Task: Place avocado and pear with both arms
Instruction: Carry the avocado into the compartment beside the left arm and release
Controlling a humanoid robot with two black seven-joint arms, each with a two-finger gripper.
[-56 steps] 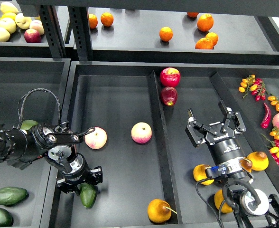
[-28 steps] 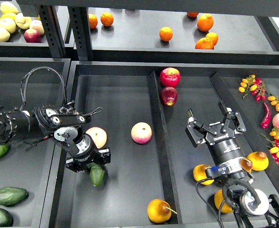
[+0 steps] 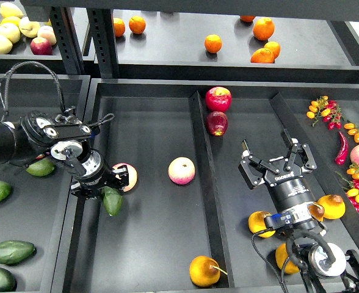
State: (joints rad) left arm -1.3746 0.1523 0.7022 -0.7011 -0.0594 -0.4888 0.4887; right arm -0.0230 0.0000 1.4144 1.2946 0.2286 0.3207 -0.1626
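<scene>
The left gripper (image 3: 104,186) is clenched on the avocado (image 3: 112,201), which hangs from its jaws at left of centre, over the left edge of the middle tray (image 3: 149,244). Just behind the gripper an apple (image 3: 127,176) lies on the tray floor, with a second apple (image 3: 182,170) further right. The right gripper (image 3: 278,160) stands released at centre right, fingers spread, grasping nothing. The pear (image 3: 204,270) lies at the bottom centre of the frame, against the tray's divider (image 3: 205,177).
</scene>
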